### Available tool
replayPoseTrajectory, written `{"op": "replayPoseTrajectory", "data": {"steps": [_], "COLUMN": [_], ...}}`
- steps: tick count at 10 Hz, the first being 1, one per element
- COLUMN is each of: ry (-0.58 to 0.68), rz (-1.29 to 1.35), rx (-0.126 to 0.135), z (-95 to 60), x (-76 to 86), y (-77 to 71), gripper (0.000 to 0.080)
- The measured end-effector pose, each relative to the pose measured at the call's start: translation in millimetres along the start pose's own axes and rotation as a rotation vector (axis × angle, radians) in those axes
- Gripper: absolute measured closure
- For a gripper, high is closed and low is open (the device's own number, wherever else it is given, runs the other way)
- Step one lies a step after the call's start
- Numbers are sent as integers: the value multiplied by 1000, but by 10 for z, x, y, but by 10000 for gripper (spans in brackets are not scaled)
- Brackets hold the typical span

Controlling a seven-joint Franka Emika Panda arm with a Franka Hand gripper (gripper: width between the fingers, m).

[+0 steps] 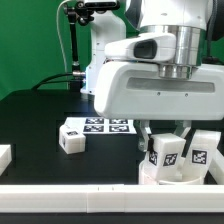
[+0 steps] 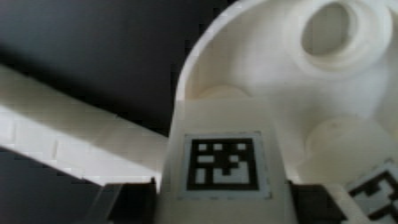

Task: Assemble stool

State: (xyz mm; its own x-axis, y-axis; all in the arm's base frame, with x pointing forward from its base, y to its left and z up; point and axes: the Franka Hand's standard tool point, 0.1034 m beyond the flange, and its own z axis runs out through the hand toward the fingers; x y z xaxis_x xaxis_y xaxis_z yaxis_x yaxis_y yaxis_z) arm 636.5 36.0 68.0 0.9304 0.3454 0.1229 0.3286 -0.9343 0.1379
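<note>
The round white seat disc point(image 2: 267, 70) lies upside down with a round socket hole point(image 2: 333, 30) showing; in the exterior view it point(image 1: 152, 176) sits near the front right. My gripper point(image 2: 222, 207) is shut on a white tagged leg point(image 2: 222, 160), held upright on the seat with a dark finger point(image 2: 128, 205) on each side. In the exterior view the gripper point(image 1: 164, 134) is just above that leg point(image 1: 165, 151). A second tagged leg point(image 1: 197, 156) stands on the seat beside it and shows in the wrist view point(image 2: 377, 186). A third leg point(image 1: 72, 138) lies loose on the black table.
The marker board point(image 1: 108, 125) lies flat behind the loose leg. A white block point(image 1: 5, 156) sits at the exterior view's left edge. A white rail point(image 1: 90, 197) runs along the front, seen in the wrist view point(image 2: 71, 120) close to the seat.
</note>
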Motion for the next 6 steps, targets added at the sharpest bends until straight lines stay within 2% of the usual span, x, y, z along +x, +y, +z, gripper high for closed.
{"op": "replayPoseTrajectory", "data": {"steps": [2, 6], "ry": [25, 43], "rz": [251, 750], "rx": [3, 41], "z": [11, 7], "x": [3, 44], "y": [-5, -173], "gripper": [456, 456]}}
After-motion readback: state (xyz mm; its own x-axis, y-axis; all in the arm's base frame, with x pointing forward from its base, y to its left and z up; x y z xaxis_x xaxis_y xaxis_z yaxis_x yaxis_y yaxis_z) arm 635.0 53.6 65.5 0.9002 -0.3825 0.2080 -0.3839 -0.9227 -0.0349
